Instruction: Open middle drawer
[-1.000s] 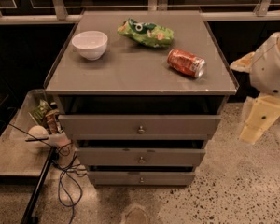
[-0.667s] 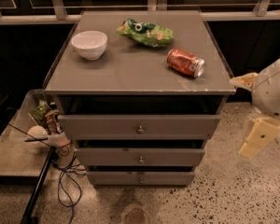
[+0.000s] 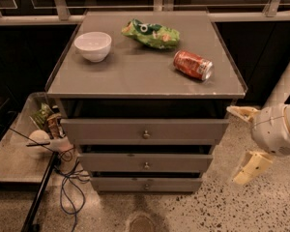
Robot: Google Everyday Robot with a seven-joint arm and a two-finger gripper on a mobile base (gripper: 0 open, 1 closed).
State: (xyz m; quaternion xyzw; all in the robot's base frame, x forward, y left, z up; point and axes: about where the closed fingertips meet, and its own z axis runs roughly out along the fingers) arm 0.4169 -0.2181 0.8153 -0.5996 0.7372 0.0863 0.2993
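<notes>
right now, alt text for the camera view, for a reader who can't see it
The robot's claw hangs open to the right of a grey three-drawer cabinet, beside the middle drawer without touching it. A white bowl, green bag and red can sit on top.

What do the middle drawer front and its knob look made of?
The middle drawer front looks like grey painted metal or laminate, matte: flat, even, no grain. Its knob looks like metal, small and round with a bright glint. The gripper hangs right of the cabinet, fingers apart, touching neither.
</notes>
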